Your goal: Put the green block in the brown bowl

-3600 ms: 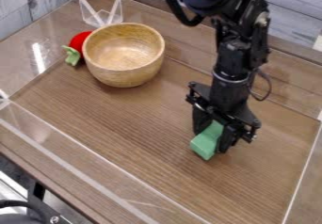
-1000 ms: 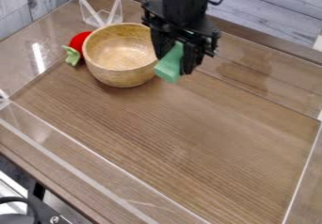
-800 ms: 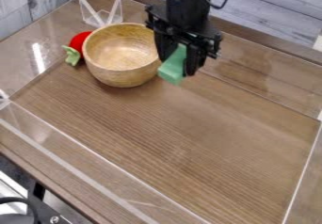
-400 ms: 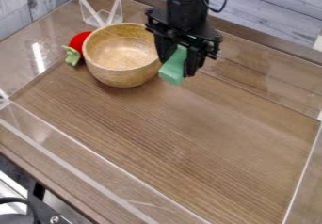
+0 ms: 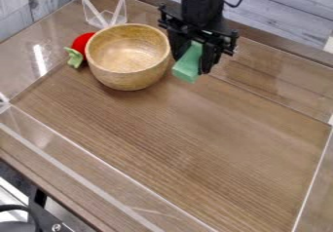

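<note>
The green block [image 5: 190, 64] hangs just off the right side of the brown bowl [image 5: 128, 56], held upright above the table. My black gripper [image 5: 196, 56] comes down from the top of the camera view and is shut on the block, one finger on each side of it. The bowl is round, light wood, and its inside holds nothing that I can see. The block's lower end is level with the bowl's outer wall, beside the bowl and not over its opening.
A red toy with green leaves [image 5: 80, 50] lies against the bowl's left side. A clear plastic wall [image 5: 39, 129] runs along the table's left and front edges. Wood-grain tabletop [image 5: 208, 138] stretches in front of the bowl.
The gripper with the block has shifted a little to the right and slightly back over the last second. The bowl and red toy have not moved.
</note>
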Controlling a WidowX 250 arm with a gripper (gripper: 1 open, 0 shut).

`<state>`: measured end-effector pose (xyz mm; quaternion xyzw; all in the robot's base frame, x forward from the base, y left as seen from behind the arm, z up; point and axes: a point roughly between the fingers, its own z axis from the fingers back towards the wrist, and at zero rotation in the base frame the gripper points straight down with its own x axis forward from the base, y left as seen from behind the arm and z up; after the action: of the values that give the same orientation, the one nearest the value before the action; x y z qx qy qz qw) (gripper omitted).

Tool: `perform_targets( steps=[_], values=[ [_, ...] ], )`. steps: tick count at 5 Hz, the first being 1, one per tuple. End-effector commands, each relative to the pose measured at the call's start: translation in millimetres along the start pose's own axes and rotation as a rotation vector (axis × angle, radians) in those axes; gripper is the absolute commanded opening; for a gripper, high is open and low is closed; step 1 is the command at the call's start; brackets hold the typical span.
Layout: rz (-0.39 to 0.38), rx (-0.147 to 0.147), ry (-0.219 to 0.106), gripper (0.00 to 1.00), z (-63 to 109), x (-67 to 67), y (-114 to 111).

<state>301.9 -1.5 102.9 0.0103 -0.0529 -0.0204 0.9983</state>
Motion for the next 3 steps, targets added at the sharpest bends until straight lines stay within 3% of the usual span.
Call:
perform_targets(
  steps=[1,3],
  values=[
    [0.032,0.011,-0.054,0.00,17.2,16.8,12.3],
    [0.053,0.013,-0.051,0.00,21.2,18.6,16.4]
  ],
)
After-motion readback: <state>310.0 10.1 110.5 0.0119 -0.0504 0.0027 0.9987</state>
